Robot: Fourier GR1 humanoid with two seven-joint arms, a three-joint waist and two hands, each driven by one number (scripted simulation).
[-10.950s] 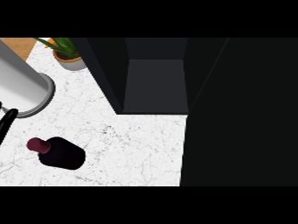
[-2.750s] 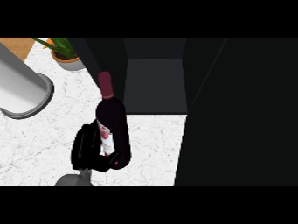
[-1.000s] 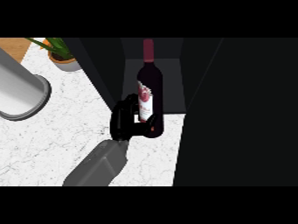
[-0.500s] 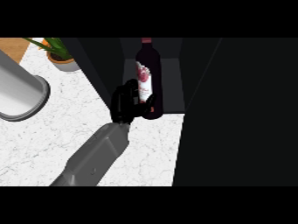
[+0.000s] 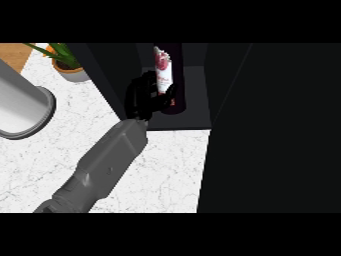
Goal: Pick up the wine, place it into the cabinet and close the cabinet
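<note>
The wine bottle, dark with a white and red label, leans inside the open dark cabinet, its neck toward the back and cut off by the view's top. My left hand is curled round the bottle's lower body at the cabinet's left wall, hiding part of the base. Its grey forearm runs down to the lower left. The right hand does not show.
A large grey cylinder stands at the left on the white marble counter. A potted plant sits behind it by the cabinet's left side. A wide black surface fills the right of the view.
My left hand has carried the wine bottle from the counter up and into the cabinet; over the last second it has gone a little deeper inside.
</note>
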